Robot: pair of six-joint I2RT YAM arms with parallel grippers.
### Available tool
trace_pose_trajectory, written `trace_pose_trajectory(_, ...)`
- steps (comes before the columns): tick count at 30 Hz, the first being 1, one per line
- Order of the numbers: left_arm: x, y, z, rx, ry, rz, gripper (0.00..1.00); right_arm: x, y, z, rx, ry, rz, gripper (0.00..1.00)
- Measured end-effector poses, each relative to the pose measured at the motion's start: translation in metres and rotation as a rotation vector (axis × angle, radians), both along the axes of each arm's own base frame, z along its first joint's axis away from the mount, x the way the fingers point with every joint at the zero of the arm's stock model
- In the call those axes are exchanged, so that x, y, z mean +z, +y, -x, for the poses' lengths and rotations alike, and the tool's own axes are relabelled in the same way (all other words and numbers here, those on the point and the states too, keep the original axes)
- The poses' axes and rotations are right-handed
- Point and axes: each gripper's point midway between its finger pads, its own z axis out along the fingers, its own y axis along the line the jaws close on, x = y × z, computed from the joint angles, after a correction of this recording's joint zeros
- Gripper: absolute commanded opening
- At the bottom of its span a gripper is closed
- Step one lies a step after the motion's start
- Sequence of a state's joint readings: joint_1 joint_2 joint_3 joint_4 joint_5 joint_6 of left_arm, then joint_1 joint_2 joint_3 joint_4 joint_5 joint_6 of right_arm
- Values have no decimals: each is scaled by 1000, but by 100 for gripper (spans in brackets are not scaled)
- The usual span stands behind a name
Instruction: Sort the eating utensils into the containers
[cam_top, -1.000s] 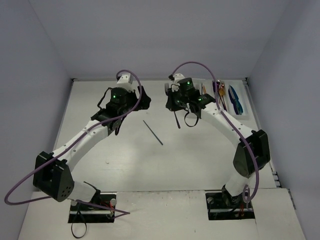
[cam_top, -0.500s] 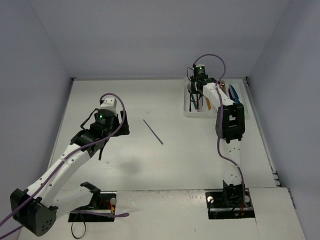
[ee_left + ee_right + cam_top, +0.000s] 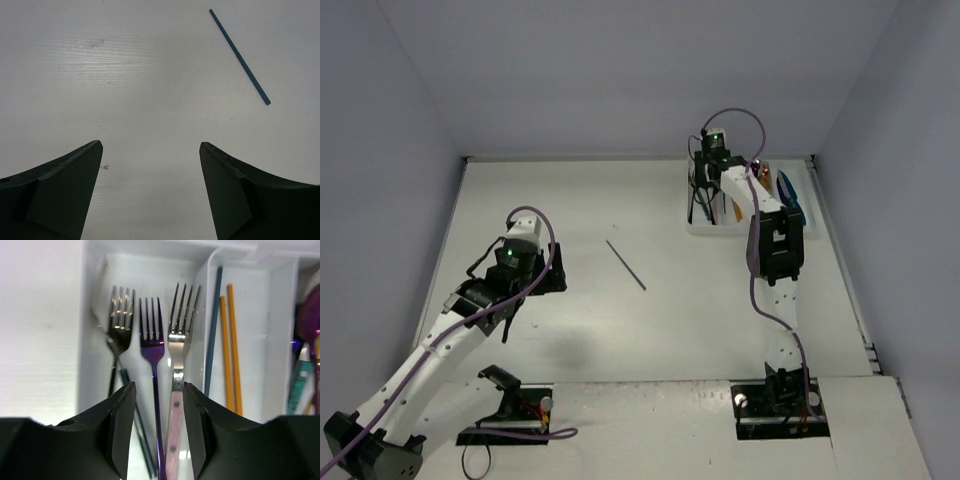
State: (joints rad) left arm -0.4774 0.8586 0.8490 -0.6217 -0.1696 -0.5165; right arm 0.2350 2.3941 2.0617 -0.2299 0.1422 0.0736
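The white tray (image 3: 720,231) sits at the far right. My right gripper (image 3: 704,208) hangs open over its leftmost compartment. In the right wrist view the open gripper (image 3: 159,390) hovers above a dark fork (image 3: 120,325), a purple fork (image 3: 151,340) and a silver pink-handled fork (image 3: 180,340), gripping none. The compartment beside it holds a teal stick (image 3: 214,325) and two orange sticks (image 3: 230,350). One teal stick (image 3: 626,265) lies loose mid-table. My left gripper (image 3: 543,275) is open and empty at the left, and the stick (image 3: 240,57) lies ahead and right of it.
The tray wall (image 3: 85,340) and ridge (image 3: 202,315) bound the fork compartment. A teal-handled metal utensil lies across the dark fork. Purple and teal utensils (image 3: 302,375) fill the compartment further right. Grey walls enclose the table.
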Motion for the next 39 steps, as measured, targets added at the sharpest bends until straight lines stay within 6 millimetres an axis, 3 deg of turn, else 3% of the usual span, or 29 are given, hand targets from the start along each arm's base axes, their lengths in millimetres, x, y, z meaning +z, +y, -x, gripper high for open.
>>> trace_pose_trajectory(3, -2, 1, 1, -2, 8, -7, 76, 40, 12, 29, 54, -17, -13, 42)
trace_pose_trajectory(5, -3, 1, 1, -5, 14, -15, 77, 81, 35, 55, 121, -64, -32, 42)
trace_pose_trajectory(8, -5, 3, 3, -10, 23, -28, 77, 130, 92, 107, 262, -137, -71, 41)
trace_pose_trajectory(10, -7, 5, 5, -10, 30, -39, 77, 143, 139, 152, 386, -152, -101, 40)
trace_pose_trajectory(12, -7, 7, 6, -13, 32, -50, 77, 133, 182, 193, 507, -122, -122, 38)
trace_pose_trajectory(14, -6, 9, 8, -13, 31, -57, 77, 100, 209, 230, 593, -37, -119, 36)
trace_pose_trajectory(18, -4, 12, 13, -15, 26, -60, 77, 25, 213, 268, 632, 157, -54, 36)
trace_pose_trajectory(21, -3, 14, 16, -15, 25, -61, 77, -4, 209, 279, 623, 237, -22, 36)
trace_pose_trajectory(28, 2, 17, 22, -12, 8, -54, 77, -18, 216, 282, 614, 260, -22, 34)
trace_pose_trajectory(33, 4, 20, 26, -9, 0, -54, 77, -49, 219, 284, 607, 314, 0, 30)
trace_pose_trajectory(35, 4, 21, 27, -6, 2, -57, 77, -52, 222, 281, 603, 309, -5, 26)
trace_pose_trajectory(39, 3, 23, 28, -3, 7, -63, 77, -54, 225, 279, 601, 307, -9, 7)
